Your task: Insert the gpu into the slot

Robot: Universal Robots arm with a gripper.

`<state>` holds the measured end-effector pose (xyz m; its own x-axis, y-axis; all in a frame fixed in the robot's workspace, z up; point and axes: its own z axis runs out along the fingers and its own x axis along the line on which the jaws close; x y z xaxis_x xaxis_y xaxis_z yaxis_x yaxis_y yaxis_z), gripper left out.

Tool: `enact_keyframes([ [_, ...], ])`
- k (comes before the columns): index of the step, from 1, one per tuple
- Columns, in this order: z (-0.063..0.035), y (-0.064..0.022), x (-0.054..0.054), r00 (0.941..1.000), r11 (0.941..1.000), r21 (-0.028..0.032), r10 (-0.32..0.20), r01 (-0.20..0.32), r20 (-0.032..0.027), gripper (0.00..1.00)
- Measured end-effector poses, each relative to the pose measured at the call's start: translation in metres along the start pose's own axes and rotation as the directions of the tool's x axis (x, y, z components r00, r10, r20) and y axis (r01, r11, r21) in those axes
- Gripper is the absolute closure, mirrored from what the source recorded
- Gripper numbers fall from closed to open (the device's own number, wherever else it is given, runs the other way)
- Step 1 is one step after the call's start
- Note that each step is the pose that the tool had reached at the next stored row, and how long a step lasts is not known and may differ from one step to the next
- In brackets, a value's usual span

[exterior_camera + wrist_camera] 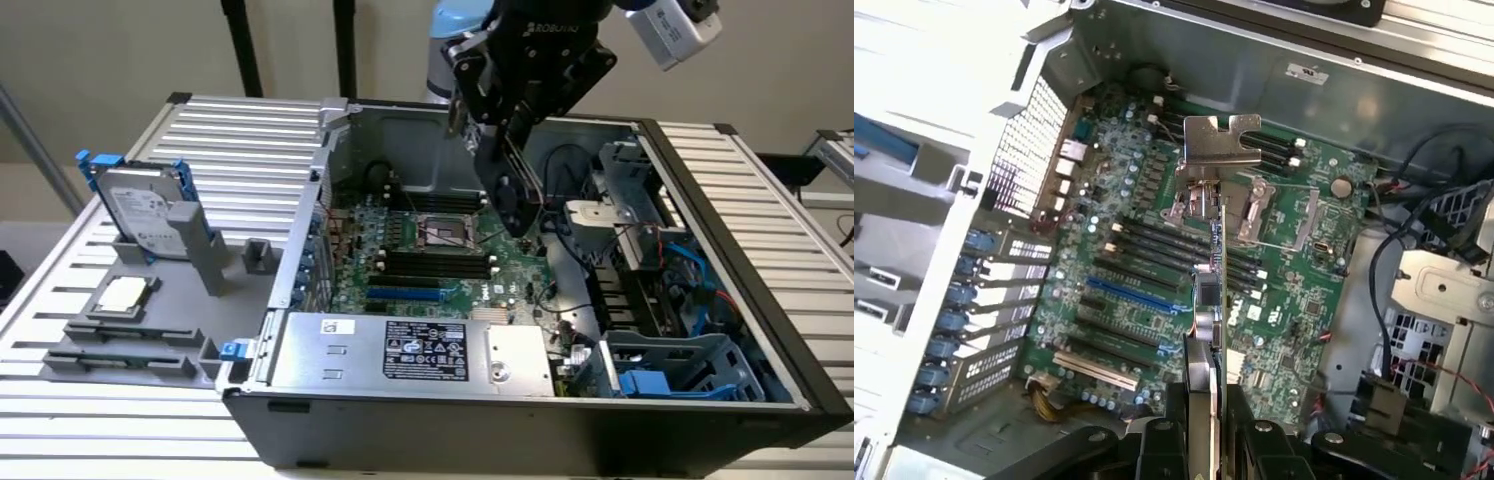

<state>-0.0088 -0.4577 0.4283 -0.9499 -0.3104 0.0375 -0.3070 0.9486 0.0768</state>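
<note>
My gripper (505, 135) hangs over the open computer case, shut on the gpu (515, 195), a thin black card held on edge above the green motherboard (461, 262). In the wrist view the gpu (1214, 290) runs edge-on out from between my fingers (1172, 440), with its silver bracket (1220, 140) at the far end. The slot (406, 296) is a bright blue strip near the motherboard's front edge, toward the exterior view's left of the card. In the wrist view the slot (1128, 294) lies bare beside the card, and the card stands clear above the board, apart from it.
A silver power supply (414, 350) fills the case's front. Black memory slots (434, 262) lie beside the processor socket (447, 232). Cables and a drive cage (667, 365) crowd the exterior view's right. A hard drive (140, 212) stands in a holder outside the case on the left.
</note>
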Motion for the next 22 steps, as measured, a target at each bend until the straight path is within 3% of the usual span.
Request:
enact_keyframes([
  [5,0.0030,-0.0002,0.000,0.9959,0.9959,0.0031,-0.091,0.091,-0.0071,0.74],
  [11,0.0069,-0.0005,0.000,0.9801,0.9802,0.0061,-0.198,0.198,-0.0157,0.74],
  [17,0.0102,-0.0008,0.000,0.9527,0.9528,0.0097,-0.303,0.303,-0.0222,0.74],
  [22,0.0126,-0.0010,-0.001,0.9214,0.9214,0.0151,-0.388,0.388,-0.0241,0.74],
])
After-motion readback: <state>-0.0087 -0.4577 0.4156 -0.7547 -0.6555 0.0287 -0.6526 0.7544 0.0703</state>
